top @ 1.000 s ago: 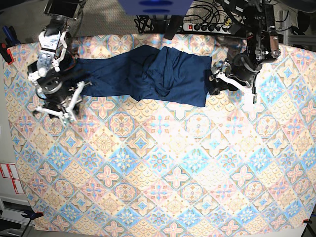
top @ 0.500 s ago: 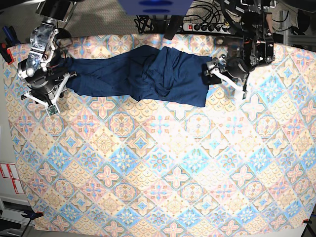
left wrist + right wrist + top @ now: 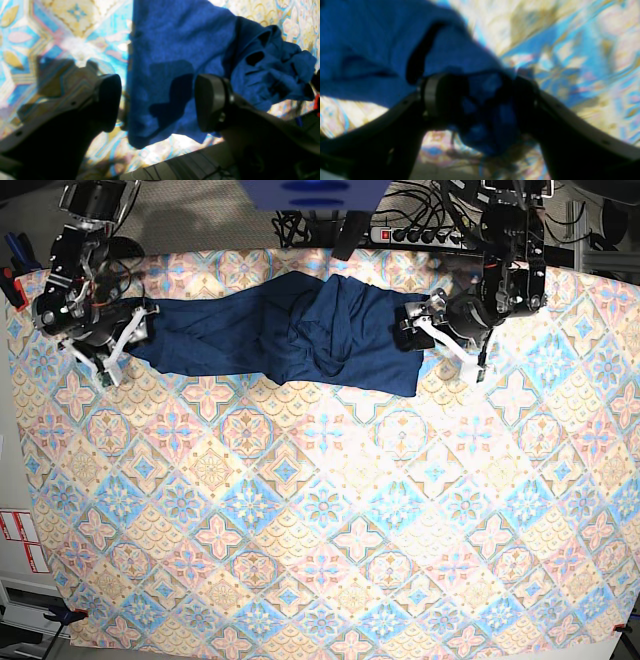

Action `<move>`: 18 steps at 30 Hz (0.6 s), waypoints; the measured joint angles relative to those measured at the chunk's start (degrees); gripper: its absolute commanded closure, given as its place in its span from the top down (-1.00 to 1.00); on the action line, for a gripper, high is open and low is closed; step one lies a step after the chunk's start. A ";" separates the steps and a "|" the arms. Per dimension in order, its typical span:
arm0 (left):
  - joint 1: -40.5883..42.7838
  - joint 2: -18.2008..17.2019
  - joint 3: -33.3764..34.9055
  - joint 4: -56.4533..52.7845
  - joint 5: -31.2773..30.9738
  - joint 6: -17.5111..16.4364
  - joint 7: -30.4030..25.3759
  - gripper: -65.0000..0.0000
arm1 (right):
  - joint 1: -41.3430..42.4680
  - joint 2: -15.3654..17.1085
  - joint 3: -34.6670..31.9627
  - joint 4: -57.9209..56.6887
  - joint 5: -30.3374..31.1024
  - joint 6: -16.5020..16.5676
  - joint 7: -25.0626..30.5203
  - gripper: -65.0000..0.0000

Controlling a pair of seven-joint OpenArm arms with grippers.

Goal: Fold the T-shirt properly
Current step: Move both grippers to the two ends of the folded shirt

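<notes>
- Tablecloth [image 3: 320, 520] with a pastel tile pattern is seen spread over nearly the whole base view; most of its surface is bare.
- T-shirt [image 3: 290, 330], dark navy and without print, is laid as a long horizontal band along the far edge of the cloth, stretched between the two arms. Its middle is bunched into folds and creases, while the part toward the base view's right is seen as a flatter rectangular panel.
- Left gripper [image 3: 157, 102] is found at the shirt's end on the base view's right. Its jaws are spread wide apart, one pad over the patterned cloth and the other over the shirt, with the fabric's edge lying between them; nothing is pinched, and whether the pads touch the fabric cannot be told.
- Right gripper [image 3: 480, 100] is found at the shirt's other end, on the base view's left. In its blurred wrist view a wad of navy fabric is seen between the jaws, which are set apart; whether the fabric is gripped or let go cannot be told.
- Power strip [image 3: 425, 235] with cables is seen beyond the table's far edge.
</notes>
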 measured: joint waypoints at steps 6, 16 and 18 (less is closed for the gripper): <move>0.09 -0.02 0.02 0.00 0.09 0.13 0.00 0.36 | 3.15 0.11 0.00 -4.07 -0.04 -0.02 0.33 0.17; 0.24 -0.07 0.00 0.00 -0.26 -0.02 0.00 0.36 | 5.25 0.92 0.20 -13.60 1.81 0.42 5.16 0.17; 0.24 -0.09 0.02 0.00 -0.28 -0.04 -0.02 0.36 | 5.22 0.94 0.31 -14.19 2.03 0.42 5.92 0.17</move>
